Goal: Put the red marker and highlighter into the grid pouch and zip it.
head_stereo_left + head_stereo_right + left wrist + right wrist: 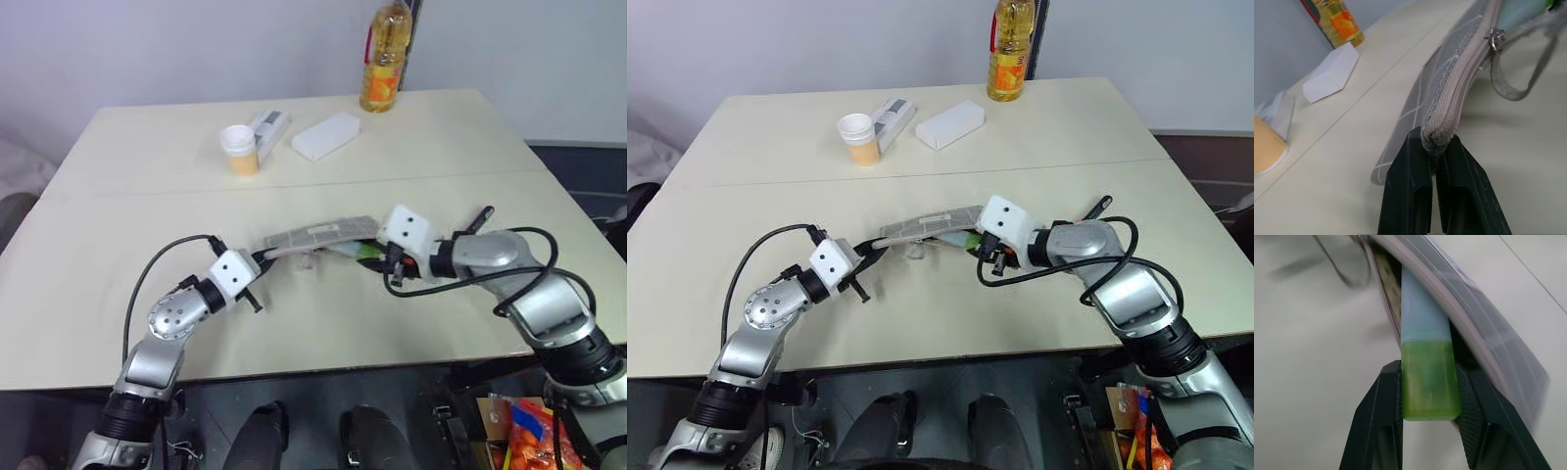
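Note:
The grid pouch (318, 235) is held up off the table's middle, stretched between my two grippers. My left gripper (1435, 147) is shut on the pouch's end, right at the tip of the zipper edge (1459, 83); the zipper pull and a grey loop hang further along. The light-green highlighter (1430, 382) sits between the fingers of my right gripper (1427, 369), which is opening around it. Its pale cap end pokes into the pouch's open mouth (1393, 298). The red marker is hidden.
Toward the table's far side stand a paper cup (240, 150), a small carton behind it (270, 124), a white box (326, 135) and a bottle of yellow oil (385, 59). The table's front edge (323, 370) runs just below my arms.

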`<control>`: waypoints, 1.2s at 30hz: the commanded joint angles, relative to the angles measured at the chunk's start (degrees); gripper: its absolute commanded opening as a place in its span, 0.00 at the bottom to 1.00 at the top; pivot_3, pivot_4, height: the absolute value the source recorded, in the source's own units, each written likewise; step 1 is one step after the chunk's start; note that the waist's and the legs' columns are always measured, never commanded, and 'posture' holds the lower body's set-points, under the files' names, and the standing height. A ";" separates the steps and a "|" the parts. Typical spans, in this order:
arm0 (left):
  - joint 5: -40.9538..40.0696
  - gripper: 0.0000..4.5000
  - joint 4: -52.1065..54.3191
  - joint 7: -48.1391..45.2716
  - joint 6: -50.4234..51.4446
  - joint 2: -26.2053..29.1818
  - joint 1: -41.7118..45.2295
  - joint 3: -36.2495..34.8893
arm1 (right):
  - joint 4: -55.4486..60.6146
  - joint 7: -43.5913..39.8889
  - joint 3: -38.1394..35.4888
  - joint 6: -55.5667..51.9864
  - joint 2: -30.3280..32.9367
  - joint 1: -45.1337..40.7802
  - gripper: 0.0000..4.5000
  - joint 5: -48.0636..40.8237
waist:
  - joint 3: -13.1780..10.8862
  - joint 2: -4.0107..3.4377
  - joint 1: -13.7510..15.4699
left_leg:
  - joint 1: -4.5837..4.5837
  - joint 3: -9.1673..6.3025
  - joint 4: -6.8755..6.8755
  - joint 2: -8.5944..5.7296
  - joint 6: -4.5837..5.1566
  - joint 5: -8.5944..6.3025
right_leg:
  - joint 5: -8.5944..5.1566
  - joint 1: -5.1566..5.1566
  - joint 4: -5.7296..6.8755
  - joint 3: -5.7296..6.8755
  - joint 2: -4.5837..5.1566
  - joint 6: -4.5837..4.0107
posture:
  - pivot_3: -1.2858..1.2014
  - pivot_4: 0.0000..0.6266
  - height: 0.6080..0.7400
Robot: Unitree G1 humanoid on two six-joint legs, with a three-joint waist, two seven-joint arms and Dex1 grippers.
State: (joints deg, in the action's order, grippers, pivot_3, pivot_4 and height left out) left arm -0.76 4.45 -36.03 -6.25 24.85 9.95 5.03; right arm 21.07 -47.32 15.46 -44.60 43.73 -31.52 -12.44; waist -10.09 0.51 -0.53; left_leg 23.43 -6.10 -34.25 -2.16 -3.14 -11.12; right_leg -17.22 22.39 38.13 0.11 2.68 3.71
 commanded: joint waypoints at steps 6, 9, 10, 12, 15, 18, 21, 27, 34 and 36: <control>0.54 0.00 -0.25 1.85 -1.39 0.26 0.45 -1.01 | 1.42 -0.27 -3.23 0.54 1.06 -0.37 0.86 0.44 | 0.00 0.00 -0.17 | 0.00 -0.01 0.00 0.01 0.00 0.00 | 0.00 0.02 0.00 0.00 0.00 0.00 | 0.52 0.24 1.00; 0.86 0.00 -0.35 3.67 -0.65 -0.36 0.22 -1.17 | 2.31 -0.96 -7.22 0.75 2.10 0.96 0.97 -1.42 | 0.00 0.00 -0.09 | 0.00 -0.01 0.00 0.01 0.00 0.00 | 0.00 0.01 0.00 0.00 -0.01 0.00 | 0.52 0.24 1.00; 0.97 0.00 -0.32 4.28 -0.28 -0.55 0.22 -1.14 | 2.79 -1.41 -9.09 0.81 2.38 1.68 0.97 -2.52 | 0.00 0.00 -0.05 | 0.00 -0.01 0.00 0.01 0.00 0.00 | 0.00 0.01 0.00 0.00 0.00 0.00 | 0.52 0.24 1.00; 1.23 0.00 -0.24 5.24 0.28 -0.83 0.29 -1.07 | 3.44 -2.06 -12.50 0.58 2.76 2.88 0.97 -4.62 | 0.00 0.00 0.02 | 0.00 0.00 0.00 0.00 0.00 0.00 | 0.00 -0.02 -0.01 0.01 0.00 0.00 | 0.52 0.24 1.00; 2.17 0.00 -0.86 7.18 1.72 -1.50 0.57 -0.90 | 1.17 -1.26 -19.62 -1.57 3.03 4.83 0.97 -7.80 | 0.00 0.00 0.00 | 0.00 0.00 -0.01 0.00 0.00 0.00 | 0.00 -0.03 -0.01 0.01 -0.01 0.00 | 0.52 0.24 1.00; 2.91 0.00 -1.36 8.99 3.14 -2.39 0.98 -0.79 | -3.79 2.72 -22.50 -0.34 2.56 5.89 0.97 -5.72 | 0.00 0.01 -0.01 | -0.02 0.00 -0.01 0.00 0.00 0.00 | 0.00 -0.05 0.00 0.02 -0.01 0.00 | 0.52 0.24 1.00; 3.87 0.00 -1.42 11.78 5.08 -3.96 1.38 -0.82 | -15.43 12.77 -26.77 -3.82 -1.11 2.74 0.99 -3.54 | 0.02 0.03 -0.16 | -0.06 0.04 -0.02 0.01 0.00 0.00 | 0.00 -0.08 0.01 0.01 -0.02 0.00 | 0.52 0.24 1.00; 4.93 0.00 -0.73 14.27 6.93 -5.93 1.94 -0.21 | -26.77 28.40 -30.38 -4.38 -6.70 -0.51 0.99 1.40 | 0.02 0.00 -0.30 | -0.05 0.09 -0.02 0.02 0.02 0.02 | 0.01 -0.03 0.08 -0.03 -0.03 0.00 | 0.52 0.24 1.00; 4.87 0.00 -0.62 16.18 8.48 -7.89 3.01 -0.44 | -34.84 35.54 -33.53 -5.50 -13.57 -3.25 0.99 0.23 | 0.02 0.00 -0.23 | -0.06 0.31 0.01 0.01 0.03 0.02 | 0.01 -0.04 0.09 -0.04 -0.06 0.00 | 0.52 0.24 1.00; 4.81 0.00 -0.51 16.38 8.75 -8.10 3.07 -0.56 | -36.38 36.76 -33.09 -4.80 -14.03 -3.32 0.99 1.19 | 0.02 0.00 -0.23 | -0.05 0.34 0.00 0.01 0.03 0.02 | 0.01 -0.04 0.09 -0.04 -0.07 0.00 | 0.52 0.24 1.00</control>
State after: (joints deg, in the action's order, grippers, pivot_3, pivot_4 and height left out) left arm 4.42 2.35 -20.30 2.39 16.66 12.19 5.46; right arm -15.25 -11.71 -16.64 -50.36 29.33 -33.54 -11.55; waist -10.07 0.51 -0.77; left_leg 23.37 -5.76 -34.25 -2.15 -3.11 -11.10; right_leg -17.21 22.34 38.23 0.07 2.60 3.71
